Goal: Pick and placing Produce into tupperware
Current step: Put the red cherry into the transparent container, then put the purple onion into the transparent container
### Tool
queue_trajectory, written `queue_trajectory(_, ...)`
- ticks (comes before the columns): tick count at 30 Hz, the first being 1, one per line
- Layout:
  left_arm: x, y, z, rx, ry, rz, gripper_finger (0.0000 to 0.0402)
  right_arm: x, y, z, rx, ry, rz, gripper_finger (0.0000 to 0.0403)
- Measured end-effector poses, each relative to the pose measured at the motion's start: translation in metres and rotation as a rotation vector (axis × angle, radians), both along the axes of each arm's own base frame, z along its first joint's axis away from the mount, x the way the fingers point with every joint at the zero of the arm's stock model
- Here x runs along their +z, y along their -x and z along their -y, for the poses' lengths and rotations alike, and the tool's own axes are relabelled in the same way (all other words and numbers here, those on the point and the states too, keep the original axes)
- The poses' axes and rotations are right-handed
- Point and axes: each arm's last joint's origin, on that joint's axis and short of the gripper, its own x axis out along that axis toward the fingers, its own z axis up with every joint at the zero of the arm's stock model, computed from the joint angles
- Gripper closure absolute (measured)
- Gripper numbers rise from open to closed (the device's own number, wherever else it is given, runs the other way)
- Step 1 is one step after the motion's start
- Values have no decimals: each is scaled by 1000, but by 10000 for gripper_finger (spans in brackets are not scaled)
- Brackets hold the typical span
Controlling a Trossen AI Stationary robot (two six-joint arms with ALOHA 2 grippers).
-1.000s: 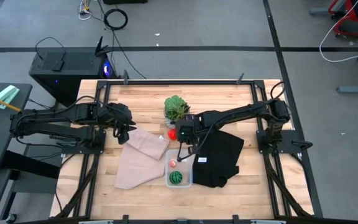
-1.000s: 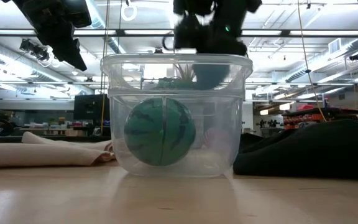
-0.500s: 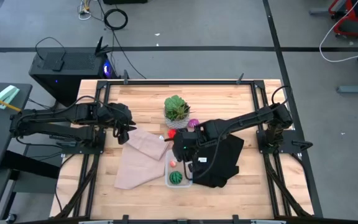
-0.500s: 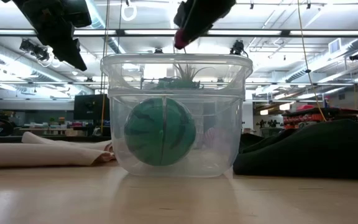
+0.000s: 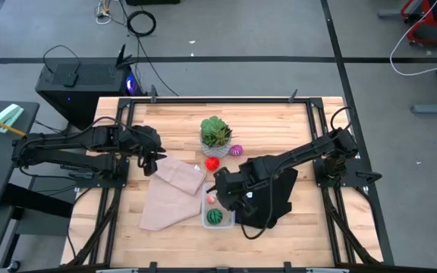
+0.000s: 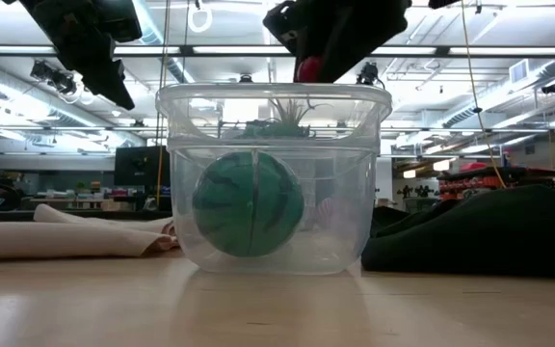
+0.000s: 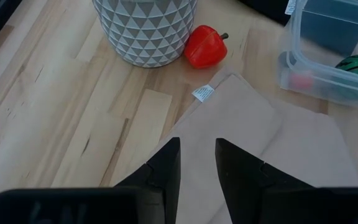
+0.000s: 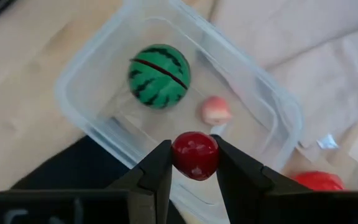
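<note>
The clear tupperware (image 5: 218,211) stands on the table between a tan cloth and a black cloth. Inside it lie a dark green striped ball (image 8: 160,75) and a small pink-red piece (image 8: 215,110). My right gripper (image 8: 194,163) hovers above the tupperware (image 8: 166,93), shut on a small dark red ball (image 8: 195,155). A red piece (image 5: 212,162) and a magenta striped ball (image 5: 236,150) rest on the wood beside the plant. My left gripper (image 7: 197,163) waits open over the tan cloth (image 7: 247,130), holding nothing. My right gripper pinches the small dark red ball (image 8: 195,155) between its two fingers, one on each side of it. The fingers point down from above. The ball is lifted clear, above the tupperware's open top (image 6: 308,67).
A spiky green plant in a white patterned pot (image 5: 215,133) stands toward the far side. The tan cloth (image 5: 169,193) lies left of the tupperware, the black cloth (image 5: 271,189) right of it under my right arm. Bare wood shows along the far and near edges.
My right gripper has moved from beside the plant toward the table's near edge, carrying the small dark red ball, and now stands over the tupperware. The magenta ball, hidden under the arm before, now shows.
</note>
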Motion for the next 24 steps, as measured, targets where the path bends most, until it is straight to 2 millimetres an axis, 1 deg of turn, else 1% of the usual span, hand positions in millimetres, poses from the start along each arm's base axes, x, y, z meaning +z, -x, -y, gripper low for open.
queue_trajectory(6, 0, 0, 0, -1, -1, 0, 294, 0, -1, 3, -69, 46, 15, 279)
queue_trajectory(22, 0, 0, 0, -2, -1, -1, 294, 0, -1, 5, -80, 69, 18, 251)
queue_trajectory(24, 0, 0, 0, -2, -1, -1, 294, 0, -1, 6, -94, 95, 17, 250)
